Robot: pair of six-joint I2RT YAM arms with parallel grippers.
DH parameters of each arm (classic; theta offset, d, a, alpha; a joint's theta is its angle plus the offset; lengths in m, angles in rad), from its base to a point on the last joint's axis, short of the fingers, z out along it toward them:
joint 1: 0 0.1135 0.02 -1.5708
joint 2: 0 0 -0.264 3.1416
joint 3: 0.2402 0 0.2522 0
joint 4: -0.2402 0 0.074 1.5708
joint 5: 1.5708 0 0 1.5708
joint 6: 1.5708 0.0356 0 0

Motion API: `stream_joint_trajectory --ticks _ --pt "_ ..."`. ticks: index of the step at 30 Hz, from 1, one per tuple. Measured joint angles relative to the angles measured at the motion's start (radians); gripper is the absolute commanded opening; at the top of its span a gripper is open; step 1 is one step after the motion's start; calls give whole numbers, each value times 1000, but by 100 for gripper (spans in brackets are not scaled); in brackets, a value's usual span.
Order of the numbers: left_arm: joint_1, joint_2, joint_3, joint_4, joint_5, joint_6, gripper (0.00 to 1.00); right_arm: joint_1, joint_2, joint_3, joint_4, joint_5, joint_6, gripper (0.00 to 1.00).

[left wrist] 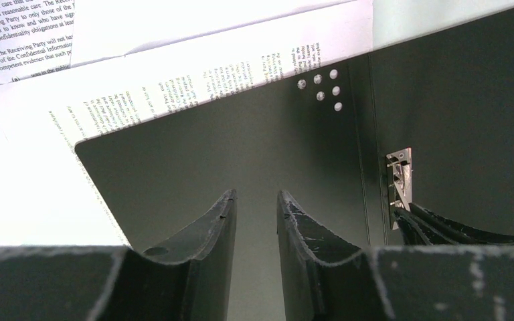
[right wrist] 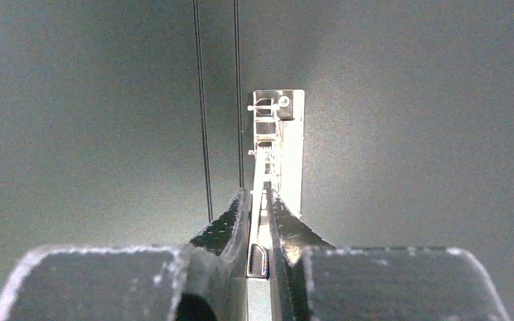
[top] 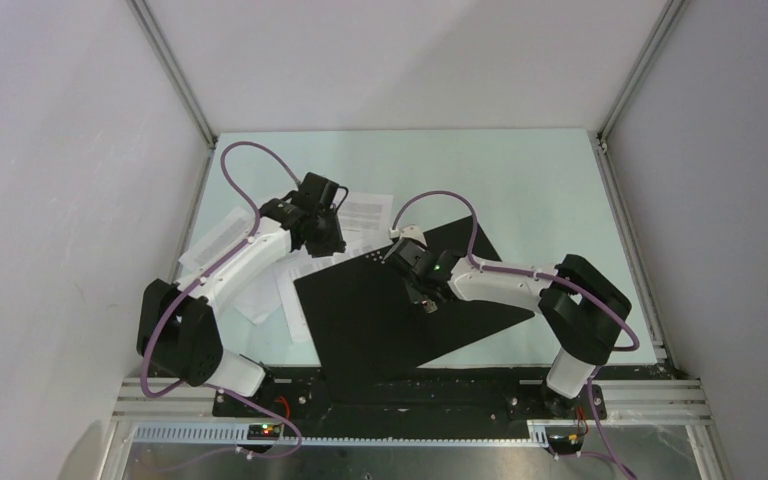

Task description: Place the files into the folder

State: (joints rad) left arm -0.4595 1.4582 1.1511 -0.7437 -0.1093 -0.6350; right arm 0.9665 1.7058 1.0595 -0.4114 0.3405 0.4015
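The folder [top: 380, 320] lies spread flat in the middle of the pale surface [top: 520, 190], its black inside facing up and one corner pointing toward the bottom of the overhead view. The files [top: 365, 210], white sheets of dense print, are scattered loosely at the upper left of the folder. Some are fanned toward the left edge of the surface. At least one is tucked partly under the folder's left flap, so its printed lines vanish beneath the black edge.

The left hand [top: 328, 240] hovers above the folder's upper left corner, right where the black flap meets the paper. Its fingers are apart, with nothing but black flap showing in the gap.

The right hand [top: 426, 297] is down over the centre of the folder, beside the fold lines of the spine. Its fingers are pressed together on the thin upright blade of the metal clip [right wrist: 278, 134] fixed there, with the shiny strip pinched between the tips.
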Motion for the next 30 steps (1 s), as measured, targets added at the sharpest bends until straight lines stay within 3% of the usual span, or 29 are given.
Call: stream_joint_trajectory --ticks 7,17,30 --pt "2 0 0 0 0 0 33 -34 -67 11 -128 6 60 0" --pt "3 1 1 0 8 -1 34 -232 -333 11 -302 51 72 0" --pt "68 108 26 -1 18 -30 34 -516 -381 12 -422 72 -17 0"
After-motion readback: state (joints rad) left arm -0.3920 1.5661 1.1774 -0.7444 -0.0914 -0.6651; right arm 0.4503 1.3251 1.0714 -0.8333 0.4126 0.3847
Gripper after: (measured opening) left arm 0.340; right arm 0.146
